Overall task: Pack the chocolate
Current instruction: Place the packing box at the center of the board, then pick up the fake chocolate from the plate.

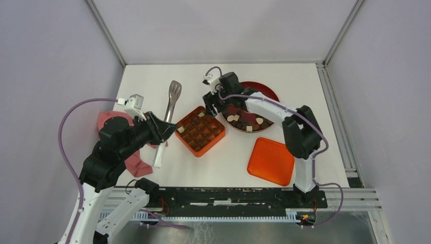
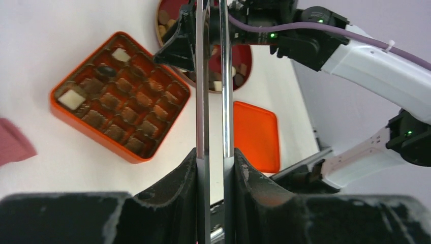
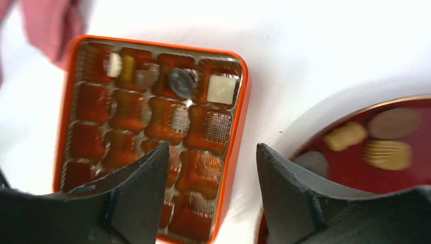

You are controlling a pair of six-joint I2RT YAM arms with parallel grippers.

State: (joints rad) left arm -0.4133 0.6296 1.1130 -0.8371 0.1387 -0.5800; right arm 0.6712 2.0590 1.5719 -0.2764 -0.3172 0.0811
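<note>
The chocolate lies partly on a dark-red plate as cream and brown pieces. Other pieces sit in the orange compartmented box, among them a white square and a dark round piece. My right gripper hangs open and holds nothing, above the gap between the box's rim and the plate. It appears in the top view as the right gripper. My left gripper is shut on metal tongs, left of the box.
The orange lid lies flat at the front right of the box. A pink cloth sits under and behind the left arm. The tongs' slotted head points toward the table's back.
</note>
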